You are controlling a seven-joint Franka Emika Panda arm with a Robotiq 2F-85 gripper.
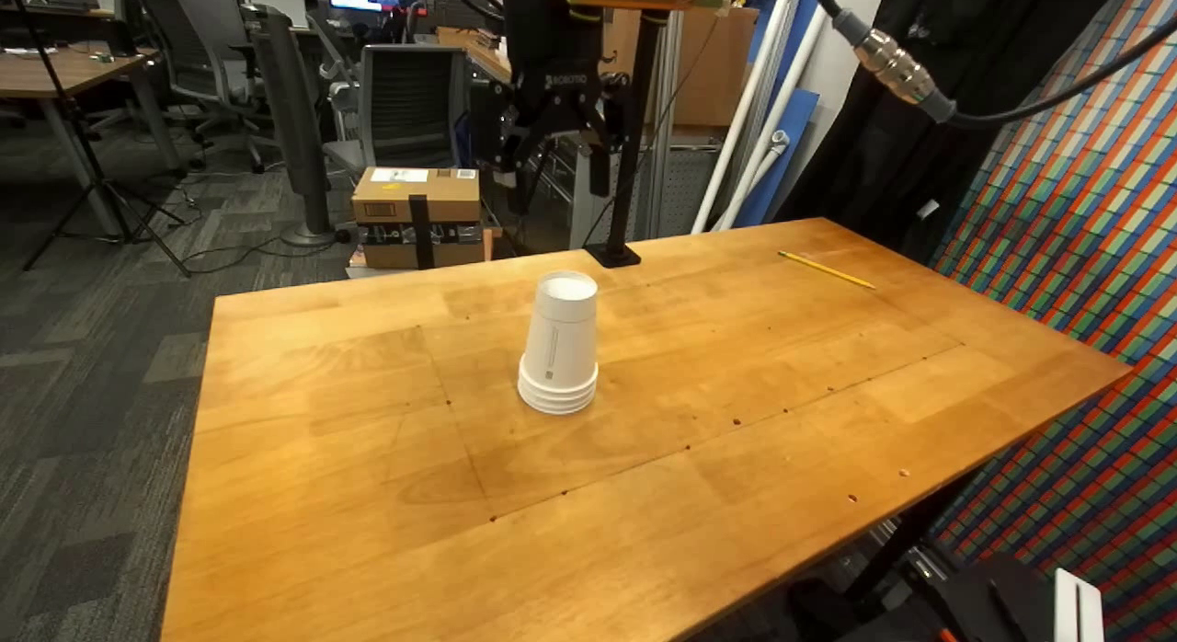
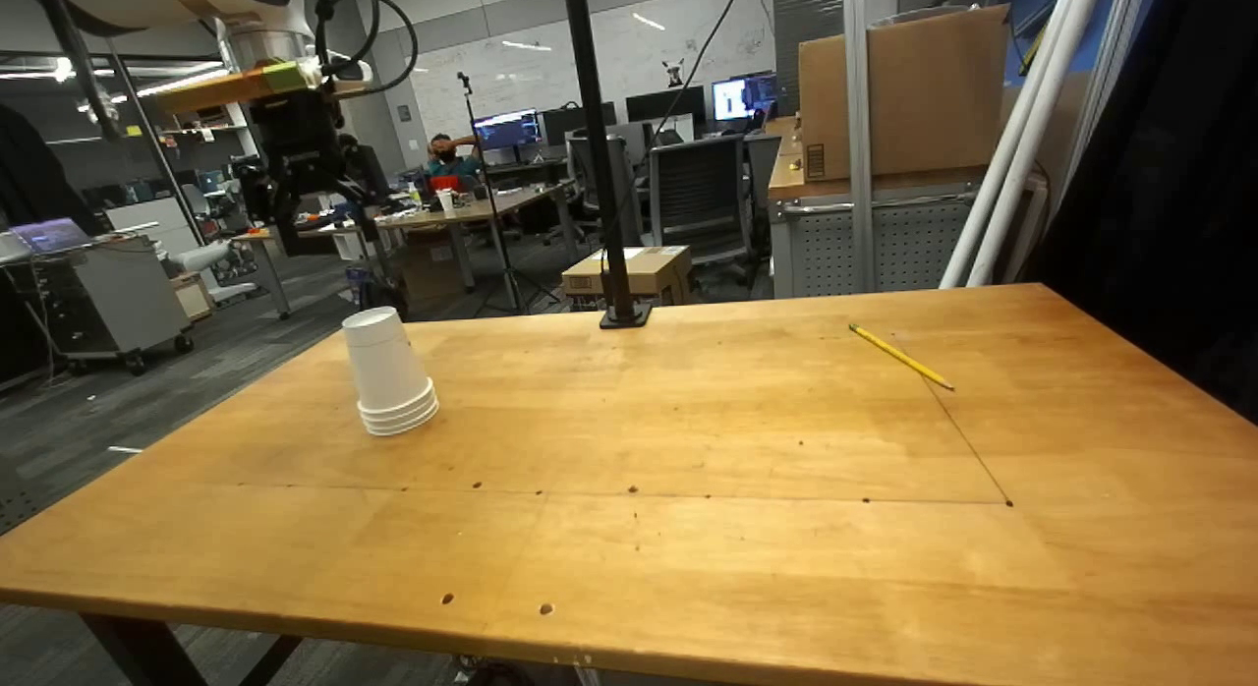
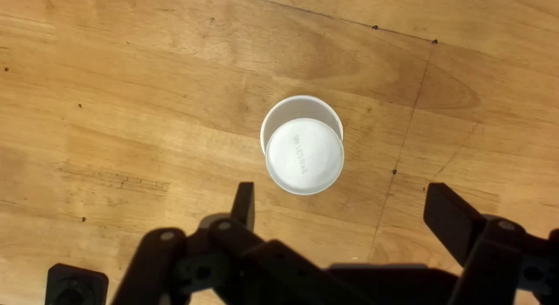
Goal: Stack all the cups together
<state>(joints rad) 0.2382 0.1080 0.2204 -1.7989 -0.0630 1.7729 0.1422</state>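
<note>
- Nested cups (image 1: 563, 348) stand rim-down on the table (image 1: 368, 495); in the wrist view, near centre, about 11 o'clock from the gap between the fingertips (image 3: 243, 204).
- Gripper (image 1: 558, 184) spread wide, nothing held; raised clear of the cups, at 12 o'clock from them in an exterior view.
- Est.: nesting looks complete; probably only retreat remains.
- Risk: a low or sideways pass could tip the cups. Cause: off-centre contact with a tall, likely light form.
- Risk: a hard squeeze could dent the wall.
- Cups: smooth, white, tapered; lips ringed closely at the foot. Table: glossy blond wood, thin dark lines. Pencil (image 2: 901, 357): slim, yellow; 3 o'clock from the cups in an exterior view.
</note>
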